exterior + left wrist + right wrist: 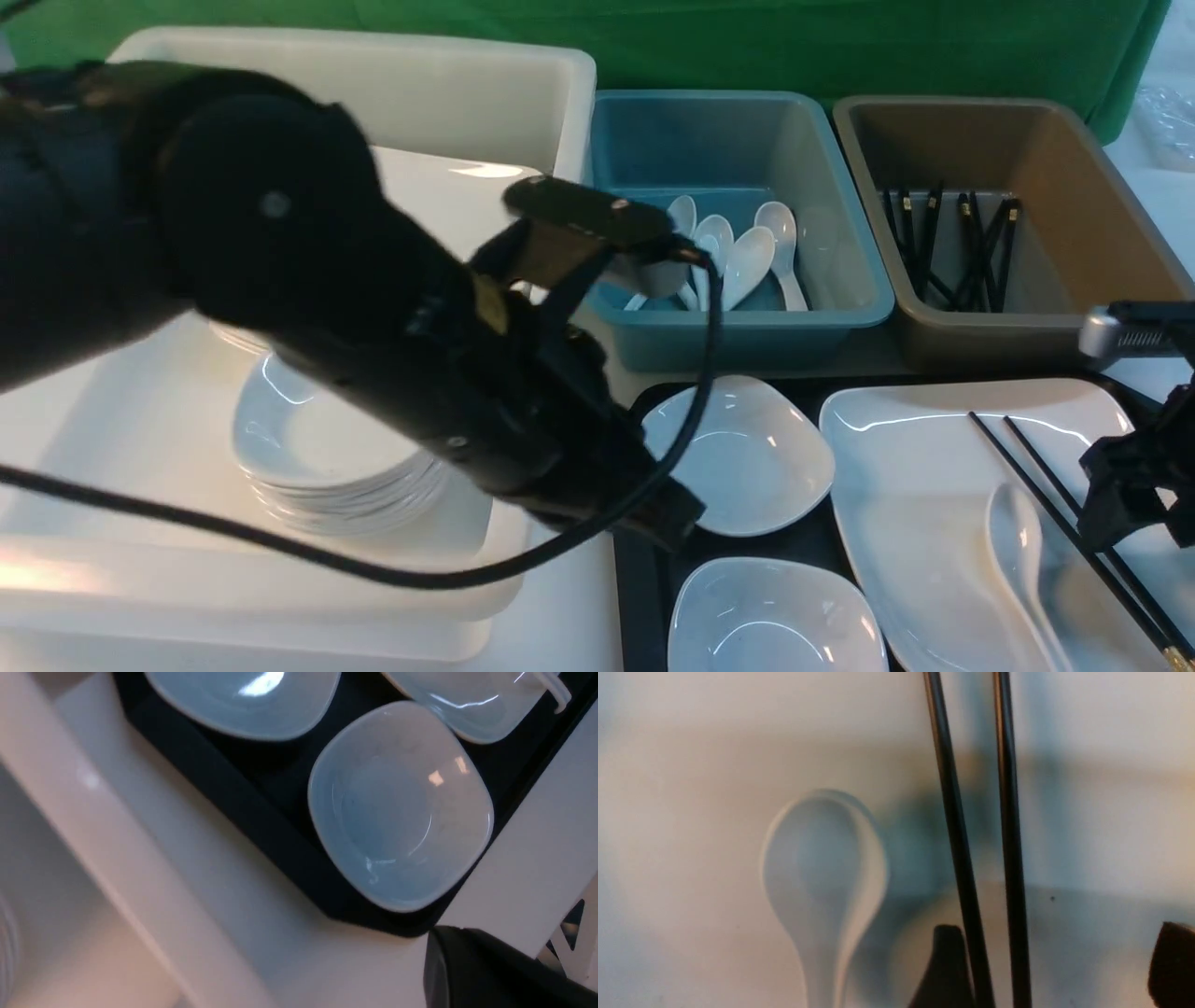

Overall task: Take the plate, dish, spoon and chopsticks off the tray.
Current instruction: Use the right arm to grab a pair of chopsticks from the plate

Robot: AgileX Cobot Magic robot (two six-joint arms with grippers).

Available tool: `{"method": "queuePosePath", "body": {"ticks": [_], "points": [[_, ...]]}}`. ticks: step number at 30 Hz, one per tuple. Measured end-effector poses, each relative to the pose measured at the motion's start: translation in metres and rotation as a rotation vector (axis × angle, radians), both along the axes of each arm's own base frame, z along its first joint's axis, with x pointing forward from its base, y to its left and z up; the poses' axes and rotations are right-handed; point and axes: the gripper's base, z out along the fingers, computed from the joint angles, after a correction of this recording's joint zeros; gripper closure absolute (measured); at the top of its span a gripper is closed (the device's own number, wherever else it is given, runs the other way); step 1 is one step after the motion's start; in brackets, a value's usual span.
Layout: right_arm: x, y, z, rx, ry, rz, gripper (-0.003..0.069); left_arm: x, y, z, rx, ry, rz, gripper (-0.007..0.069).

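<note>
Left tool (674, 525) pressed together, at tray (644, 597) 9 o'clock rim. Plate (915, 495) on tray's 3 o'clock side. On it: spoon (1018, 541), glossy, slick. At spoon's 3 o'clock: chopsticks (1008, 858), thin, stiff, roll-prone. Pinch both mid-length. Right tool (1059, 961) spread, straddling both.

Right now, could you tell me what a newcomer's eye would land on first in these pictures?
First comes the bulky black left arm, which fills the left half of the front view and blocks much of the white tub and its stacked dishes. Next is the large white plate on the black tray at the right, carrying the spoon and chopsticks, with the open right hand straddling the chopsticks.
</note>
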Motion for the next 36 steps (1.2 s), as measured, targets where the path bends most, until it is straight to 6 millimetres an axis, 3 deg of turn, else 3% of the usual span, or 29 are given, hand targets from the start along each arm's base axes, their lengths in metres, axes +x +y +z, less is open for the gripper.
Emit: {"method": "queuePosePath", "body": {"ticks": [6, 16, 18, 21, 22, 24, 31, 36], "points": [[0.004, 0.008, -0.018, -0.017, 0.053, 0.068, 0.0089, 0.034, -0.037, -0.006, -0.081, -0.176, -0.121, 0.0623], [0.01, 0.011, -0.03, -0.026, 0.063, 0.085, 0.0094, 0.056, -0.056, -0.018, -0.16, -0.328, -0.145, 0.0622], [0.01, 0.011, -0.03, -0.029, 0.062, 0.087, 0.0135, 0.057, -0.057, -0.02, -0.157, -0.334, -0.147, 0.0622], [0.01, 0.011, -0.03, -0.035, 0.062, 0.09, 0.0262, 0.058, -0.057, -0.02, -0.16, -0.337, -0.145, 0.0622], [0.011, 0.01, -0.031, -0.035, 0.063, 0.091, 0.0397, 0.058, -0.057, -0.02, -0.163, -0.34, -0.143, 0.0622], [0.011, 0.011, -0.03, -0.032, 0.069, 0.087, 0.0526, 0.058, -0.057, -0.02, -0.164, -0.34, -0.142, 0.0622], [0.008, 0.013, -0.022, -0.006, 0.137, 0.048, 0.0518, 0.058, -0.057, -0.02, -0.165, -0.339, -0.142, 0.0622], [0.001, 0.015, 0.009, 0.007, 0.048, 0.031, 0.0518, 0.058, -0.057, -0.02, -0.165, -0.339, -0.142, 0.0622]]}}
